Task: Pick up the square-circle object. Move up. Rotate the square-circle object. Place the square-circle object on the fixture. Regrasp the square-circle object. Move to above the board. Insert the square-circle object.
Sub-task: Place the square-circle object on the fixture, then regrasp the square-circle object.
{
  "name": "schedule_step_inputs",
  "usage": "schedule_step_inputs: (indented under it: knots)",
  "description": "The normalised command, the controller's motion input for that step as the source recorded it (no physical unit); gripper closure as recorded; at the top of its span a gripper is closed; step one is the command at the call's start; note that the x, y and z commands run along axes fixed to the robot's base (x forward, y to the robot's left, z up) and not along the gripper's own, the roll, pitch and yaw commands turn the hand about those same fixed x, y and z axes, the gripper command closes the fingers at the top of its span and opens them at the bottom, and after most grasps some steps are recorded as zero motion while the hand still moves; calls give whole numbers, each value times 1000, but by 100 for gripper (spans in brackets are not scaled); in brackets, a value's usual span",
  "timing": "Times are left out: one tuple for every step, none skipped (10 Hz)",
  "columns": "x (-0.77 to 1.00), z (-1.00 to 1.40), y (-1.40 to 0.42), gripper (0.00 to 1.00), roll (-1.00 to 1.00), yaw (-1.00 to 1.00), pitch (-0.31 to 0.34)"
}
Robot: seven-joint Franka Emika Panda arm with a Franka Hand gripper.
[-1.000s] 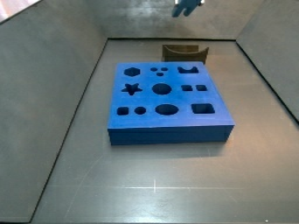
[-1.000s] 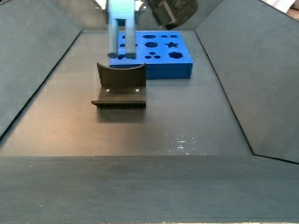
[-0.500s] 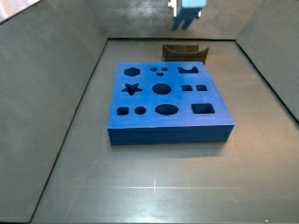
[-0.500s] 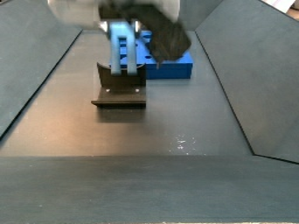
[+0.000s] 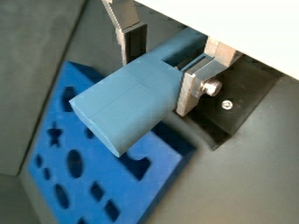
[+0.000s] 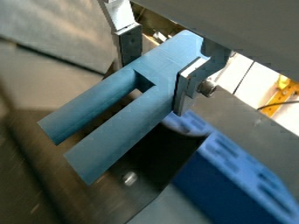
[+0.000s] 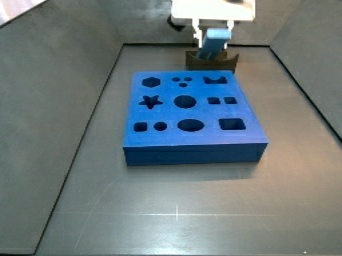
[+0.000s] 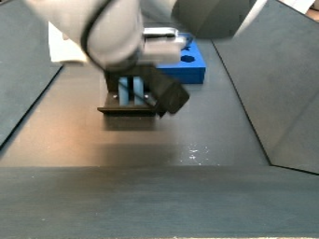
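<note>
At upper centre of a side view the gripper [image 7: 214, 47] hangs over the fixture [image 7: 227, 62], behind the board [image 7: 191, 115]; both wrist views show its 2 silver fingers [image 5: 194, 80] pinching the peg [image 5: 131, 101], which reaches down toward the fixture; dark grey floor [image 7: 174, 210], sloping grey walls [image 7: 60, 90] around.
</note>
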Motion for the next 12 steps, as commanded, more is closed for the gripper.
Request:
schedule_step_inputs:
  knots:
    - [149, -671, 100, 100, -162, -166, -11]
    - [111, -494, 137, 100, -107, -128, -37]
    - [102, -479, 145, 100, -103, -120, -44]
    - [102, -479, 145, 100, -103, -120, -44]
    - [93, -470, 165, 100, -99, -111, -52]
    - [98, -457, 165, 100, -101, -110, -54]
    - [0, 0, 0, 0, 0, 0, 0]
    - [0, 1000, 0, 0, -7, 62, -9]
    - [-6, 1000, 3, 0, 0, 65, -6]
    - [-27, 1000, 6, 0, 13, 61, 8]
    - [-40, 1000, 3, 0, 30, 50, 28]
    - [-46, 1000, 6, 0, 35, 42, 51]
